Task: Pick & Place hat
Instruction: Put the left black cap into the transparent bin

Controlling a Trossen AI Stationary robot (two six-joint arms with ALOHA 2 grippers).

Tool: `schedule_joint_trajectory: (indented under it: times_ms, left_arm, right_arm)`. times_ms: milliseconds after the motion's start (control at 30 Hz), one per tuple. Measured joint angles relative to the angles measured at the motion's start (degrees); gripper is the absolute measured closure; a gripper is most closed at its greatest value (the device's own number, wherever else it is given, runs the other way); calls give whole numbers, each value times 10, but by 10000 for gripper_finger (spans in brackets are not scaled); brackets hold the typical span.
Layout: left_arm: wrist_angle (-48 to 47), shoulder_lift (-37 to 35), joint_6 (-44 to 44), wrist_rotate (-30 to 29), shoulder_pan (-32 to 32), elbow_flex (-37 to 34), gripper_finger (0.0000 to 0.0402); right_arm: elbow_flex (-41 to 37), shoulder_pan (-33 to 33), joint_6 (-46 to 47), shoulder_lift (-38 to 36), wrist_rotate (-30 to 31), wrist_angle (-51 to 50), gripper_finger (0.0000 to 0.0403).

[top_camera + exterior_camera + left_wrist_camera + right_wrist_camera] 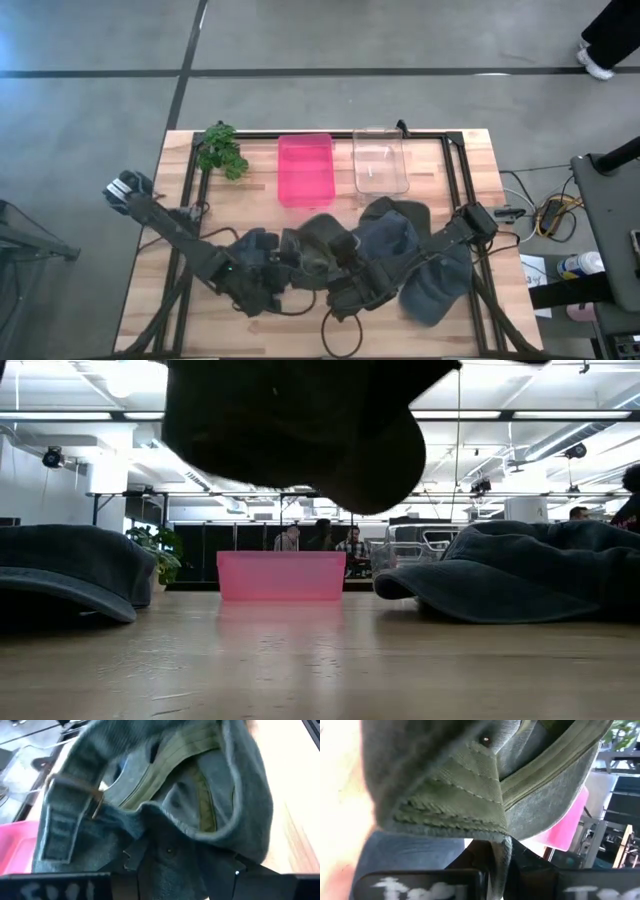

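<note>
Both grippers, left (pixel 172 870) and right (pixel 502 865), pinch one olive hat (pixel 320 250) between their jaws (lifted clear). Raise evenly, keep fabric taut toward pink bin (pixel 305 168).

A dark olive-green cap (pixel 318 245) hangs above the desk at lower centre of the overhead frame, crumpled, its paler lining and buckled strap showing. Two blue-grey caps lie flat: one (pixel 395 228) left of it, another (pixel 438 283) to its right.
</note>
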Motion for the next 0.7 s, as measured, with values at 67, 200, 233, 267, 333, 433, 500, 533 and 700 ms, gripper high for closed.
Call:
schedule_joint_trajectory:
  times_ms: [67,200,233,267,333,433,500,533,700]
  left_arm:
    - [4,15,3,1,7,0,259]
    - [26,56,4,10,21,0,259]
    - [39,70,5,10,24,0,259]
    - [54,83,6,11,27,0,259]
    - [86,113,19,14,32,0,259]
    - [97,158,27,17,38,0,259]
    - [95,187,27,17,40,-1,259]
    - [96,201,28,18,41,-3,259]
    - [168,248,28,40,44,-29,259]
  right_arm:
    - [-14,0,-1,0,-2,5,390]
    - [-38,0,-21,0,-4,43,390]
    - [-44,0,-31,0,-14,56,390]
    - [-50,0,-40,0,-31,70,390]
    - [-61,0,-55,0,-68,91,390]
    - [-77,3,-62,0,-87,92,390]
    - [-81,7,-59,0,-98,82,389]
    - [-81,8,-56,0,-109,73,387]
    - [-84,9,5,2,-205,46,353]
